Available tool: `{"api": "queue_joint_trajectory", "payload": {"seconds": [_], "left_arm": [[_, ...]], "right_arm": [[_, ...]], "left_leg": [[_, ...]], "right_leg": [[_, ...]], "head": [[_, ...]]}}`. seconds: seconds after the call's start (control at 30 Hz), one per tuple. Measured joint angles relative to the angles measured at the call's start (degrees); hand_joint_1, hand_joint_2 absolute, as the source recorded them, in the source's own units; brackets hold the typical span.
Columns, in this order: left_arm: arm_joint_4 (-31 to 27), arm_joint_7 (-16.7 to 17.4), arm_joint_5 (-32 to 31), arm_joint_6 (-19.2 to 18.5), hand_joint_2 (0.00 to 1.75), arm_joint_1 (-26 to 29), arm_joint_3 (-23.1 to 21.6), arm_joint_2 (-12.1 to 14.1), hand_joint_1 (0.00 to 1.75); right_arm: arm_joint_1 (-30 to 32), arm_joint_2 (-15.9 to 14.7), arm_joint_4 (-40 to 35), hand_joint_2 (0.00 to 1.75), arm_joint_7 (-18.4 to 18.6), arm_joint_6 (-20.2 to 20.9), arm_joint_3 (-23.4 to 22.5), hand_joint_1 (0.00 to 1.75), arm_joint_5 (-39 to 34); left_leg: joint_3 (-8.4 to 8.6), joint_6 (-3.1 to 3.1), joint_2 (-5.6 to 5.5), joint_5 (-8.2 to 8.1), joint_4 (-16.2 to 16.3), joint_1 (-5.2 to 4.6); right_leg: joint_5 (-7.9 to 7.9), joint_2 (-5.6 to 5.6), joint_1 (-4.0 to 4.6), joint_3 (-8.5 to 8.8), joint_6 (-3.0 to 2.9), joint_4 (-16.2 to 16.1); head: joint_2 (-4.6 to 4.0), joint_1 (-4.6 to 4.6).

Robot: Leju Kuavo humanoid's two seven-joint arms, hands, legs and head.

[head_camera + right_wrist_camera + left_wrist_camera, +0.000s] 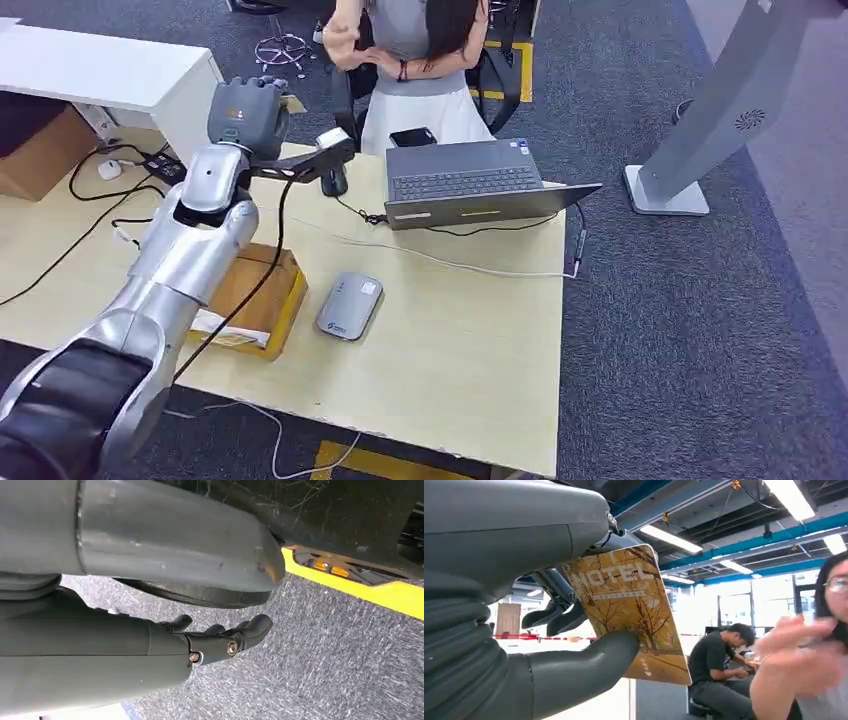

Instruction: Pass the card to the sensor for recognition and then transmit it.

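Upper left of frame | left hand pinches hotel card | thin, stiff, slick: grip edges | right hand loosely spread.

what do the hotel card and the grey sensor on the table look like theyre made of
Hotel card: looks like thin stiff plastic or coated card with a printed autumn-tree picture; it stays flat in the left hand. Sensor: probably moulded grey plastic, matte, with rounded corners. Table: pale wood-look laminate, apparently.
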Motion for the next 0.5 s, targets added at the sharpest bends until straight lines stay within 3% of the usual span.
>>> {"api": "queue_joint_trajectory", "payload": {"seconds": [0.23, 0.5], "left_arm": [[9.4, 1.6, -3.0, 0.9, 1.75, -6.4, 0.0, 0.0, 1.75], [14.9, 1.6, -3.9, 2.7, 1.75, -7.0, 0.0, -0.4, 1.75]], "right_arm": [[-0.1, 0.0, 0.0, 0.0, 0.3, 0.9, 0.7, 0.0, 1.1], [-0.1, 0.0, 0.0, 0.0, 0.5, 1.0, 0.8, 0.0, 1.3]], "left_leg": [[0.01, -0.04, 0.01, 0.03, 0.0, 0.0], [0.0, -0.04, 0.01, 0.02, 0.0, 0.0]], "right_leg": [[0.01, 0.03, 0.0, 0.0, -0.01, 0.0], [0.01, 0.03, 0.0, 0.0, -0.01, 0.0]], "head": [[0.0, 0.0], [0.0, 0.0]]}}
